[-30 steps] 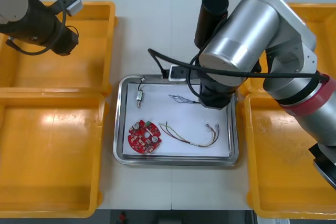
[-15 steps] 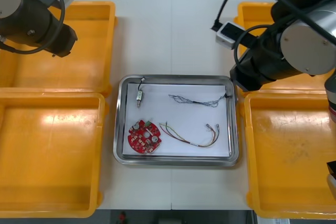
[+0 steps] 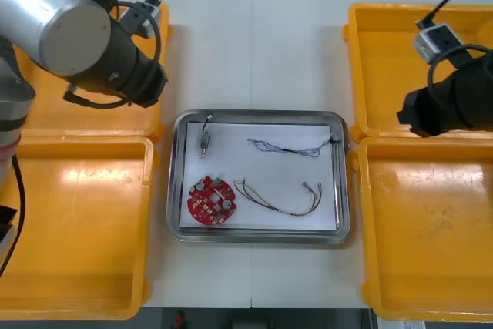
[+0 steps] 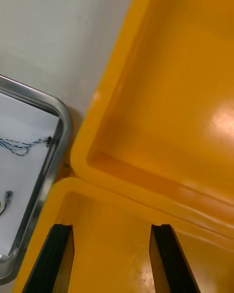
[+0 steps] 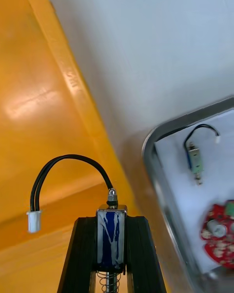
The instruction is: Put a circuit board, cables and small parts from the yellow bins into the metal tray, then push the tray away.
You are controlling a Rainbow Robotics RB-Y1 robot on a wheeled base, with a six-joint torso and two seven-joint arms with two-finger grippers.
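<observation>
Two shifts — left gripper (image 5: pixel 111 223) nearer tray (image 3: pixel 175 182), right gripper farther from it

Left arm (image 3: pixel 73 25): silver forearm slants in from the left, its black wrist pointing down over the left side of the desk (image 3: pixel 254 52).
Left tool (image 5: pixel 111 222): fingers close together, clamped on a small metal part (image 5: pixel 111 237).
Right arm (image 3: pixel 454 105): black wrist over the desk's right side.
Right tool (image 4: pixel 111 229): fingers spread apart, nothing between them.

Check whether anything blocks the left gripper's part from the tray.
Nothing visible does: the left gripper, shut on a small metal part, is at the yellow bin's rim, bare table before the metal tray.
</observation>
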